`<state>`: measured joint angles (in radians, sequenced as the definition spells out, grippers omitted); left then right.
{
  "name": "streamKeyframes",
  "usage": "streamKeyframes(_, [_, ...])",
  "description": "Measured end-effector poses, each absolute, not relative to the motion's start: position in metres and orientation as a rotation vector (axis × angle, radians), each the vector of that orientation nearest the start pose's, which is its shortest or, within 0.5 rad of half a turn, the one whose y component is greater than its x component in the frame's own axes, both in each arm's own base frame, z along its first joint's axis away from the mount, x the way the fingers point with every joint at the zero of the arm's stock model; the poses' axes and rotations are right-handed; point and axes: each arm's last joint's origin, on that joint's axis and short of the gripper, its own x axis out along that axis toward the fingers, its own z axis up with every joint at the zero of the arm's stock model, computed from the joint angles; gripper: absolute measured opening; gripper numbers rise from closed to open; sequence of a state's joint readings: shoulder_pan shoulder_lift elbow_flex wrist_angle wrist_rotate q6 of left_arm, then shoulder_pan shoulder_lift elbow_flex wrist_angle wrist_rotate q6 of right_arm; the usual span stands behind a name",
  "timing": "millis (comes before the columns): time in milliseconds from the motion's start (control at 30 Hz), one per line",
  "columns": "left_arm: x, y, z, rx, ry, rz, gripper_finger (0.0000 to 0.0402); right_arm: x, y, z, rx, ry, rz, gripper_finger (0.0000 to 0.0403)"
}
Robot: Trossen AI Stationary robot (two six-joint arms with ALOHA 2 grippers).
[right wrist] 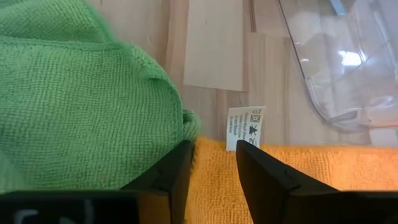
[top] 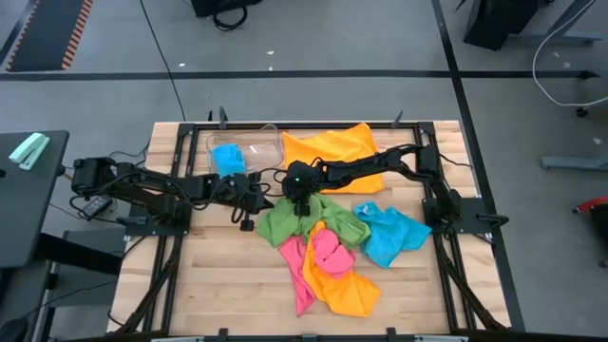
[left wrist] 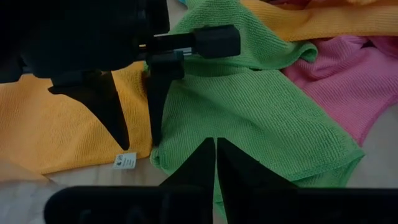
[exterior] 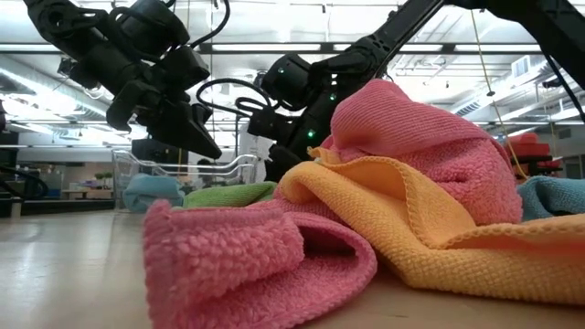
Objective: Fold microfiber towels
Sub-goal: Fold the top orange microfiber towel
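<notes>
Toward the near edge of the wooden table (top: pixel 209 294), a crumpled heap of soft pink (top: pixel 328 252) and orange-yellow microfiber towels (top: pixel 347 290) lies limp, with a bright blue towel (top: pixel 389 236) beside it. Mid-table, the green microfiber towel (left wrist: pixel 249 118) sprawls loosely, its long axis running roughly left to right. My left gripper (left wrist: pixel 216 163) hangs pinched shut and empty over its edge. My right gripper (right wrist: pixel 214 165), fingers parted, straddles the corner where green meets the flat orange towel (right wrist: pixel 323 171) and its white label (right wrist: pixel 244 127). Cloth this floppy and light, I judge, wants pinching at a corner. Farthest, a clear plastic bin (top: pixel 271 142) holds another blue cloth (top: pixel 228 158).
</notes>
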<state>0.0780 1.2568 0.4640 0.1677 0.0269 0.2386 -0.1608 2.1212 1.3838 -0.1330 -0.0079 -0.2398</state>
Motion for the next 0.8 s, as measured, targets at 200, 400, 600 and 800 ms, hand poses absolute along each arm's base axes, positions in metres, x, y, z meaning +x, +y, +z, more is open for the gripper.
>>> streamKeyframes(200, [0.231, 0.017, 0.166, 0.198, 0.627, -0.025, 0.0028, 0.437, -0.071, 0.126, -0.15, 0.901, -0.035, 0.0132])
streamKeyframes(400, [0.231, 0.017, 0.165, 0.197, 0.63, -0.026, 0.002, 0.442, -0.071, 0.117, -0.148, 0.883, -0.036, 0.0094])
streamKeyframes(600, [0.23, 0.017, 0.165, 0.197, 0.637, -0.026, 0.0023, 0.44, -0.07, 0.118, -0.135, 0.889, -0.038, 0.004])
streamKeyframes(800, [0.23, 0.017, 0.165, 0.197, 0.636, -0.026, 0.0029, 0.438, -0.071, 0.125, -0.109, 0.892, -0.061, 0.0037])
